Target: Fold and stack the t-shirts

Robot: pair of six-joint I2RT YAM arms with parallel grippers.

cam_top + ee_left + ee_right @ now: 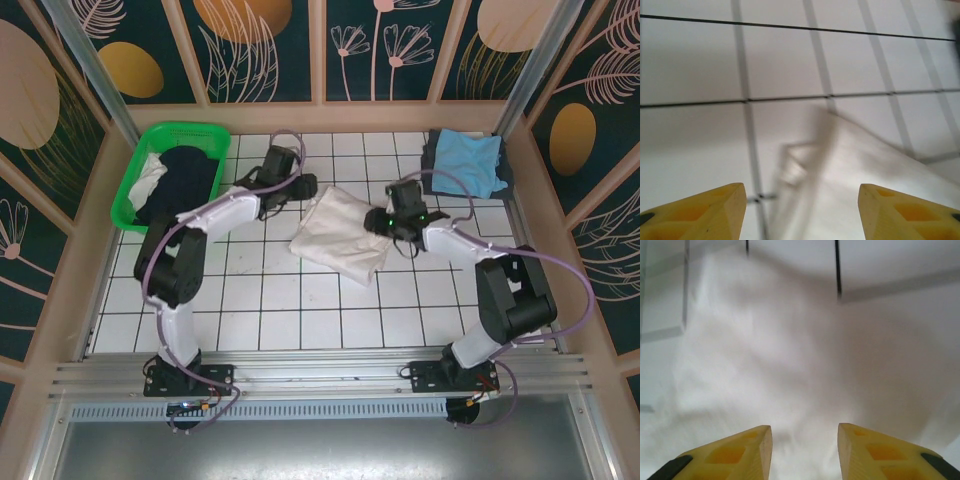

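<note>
A folded white t-shirt point(340, 238) lies on the tiled table point(300, 320), near the centre. My left gripper point(303, 187) hovers at its far left corner. In the left wrist view the yellow fingers point(700, 212) stand wide apart, so that gripper point(802, 212) is open over the shirt's edge point(865, 165). My right gripper point(383, 228) sits at the shirt's right edge. In the right wrist view this gripper point(805, 452) is open just above the white cloth point(790, 340), with nothing pinched. A light blue t-shirt point(470, 160) lies on a dark grey one point(435, 150) at the back right.
A green slotted basket point(125, 200) stands at the back left, holding a dark navy t-shirt point(190, 175) and a bit of white cloth point(148, 180). Wooden walls close in the table on three sides. Bare tiles stretch in front of the white shirt.
</note>
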